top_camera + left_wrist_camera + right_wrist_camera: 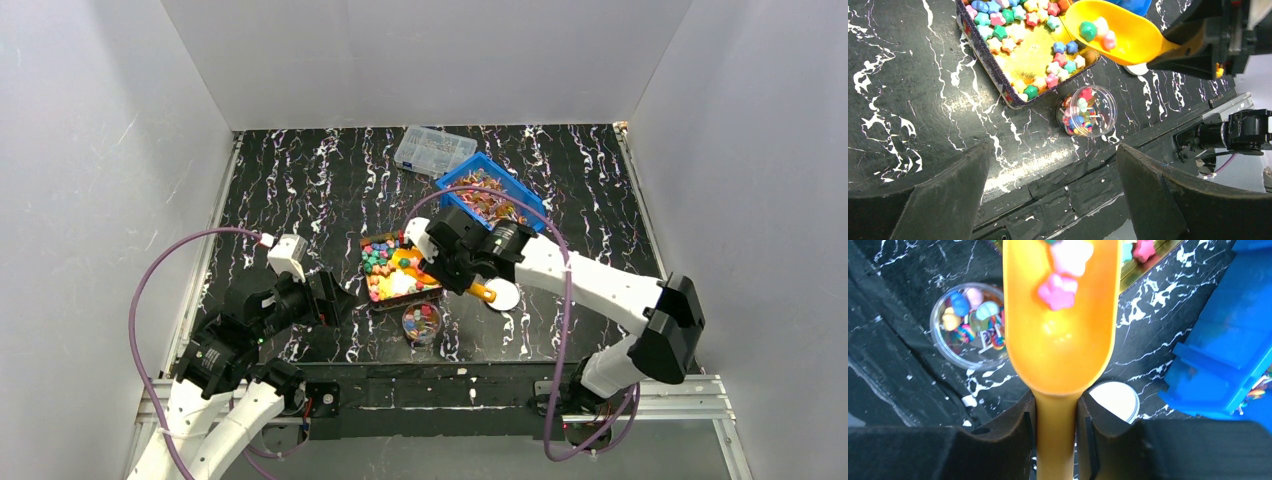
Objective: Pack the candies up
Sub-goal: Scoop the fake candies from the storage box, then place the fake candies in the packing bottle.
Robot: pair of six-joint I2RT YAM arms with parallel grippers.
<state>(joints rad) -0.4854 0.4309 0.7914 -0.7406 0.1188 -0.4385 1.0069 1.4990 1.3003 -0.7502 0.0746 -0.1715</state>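
Observation:
Star-shaped candies (385,272) (1018,30) in green, pink, blue, yellow and orange lie in a dark tray (368,296) (979,62). My right gripper (452,268) (1057,412) is shut on the handle of a yellow scoop (1118,35) (1058,310) that holds three candies (1060,270) above the tray's near right corner. A small clear round jar (422,323) (1087,111) (968,325) with several candies stands just in front of the tray. My left gripper (325,297) (1053,200) is open and empty, left of the tray and jar.
A blue bin (490,200) (1228,340) with shiny wrapped sweets stands behind the right gripper. A clear compartment box (434,150) lies at the back. A white round lid (503,295) (1115,400) lies right of the jar. The table's front edge (1058,185) runs under the left gripper.

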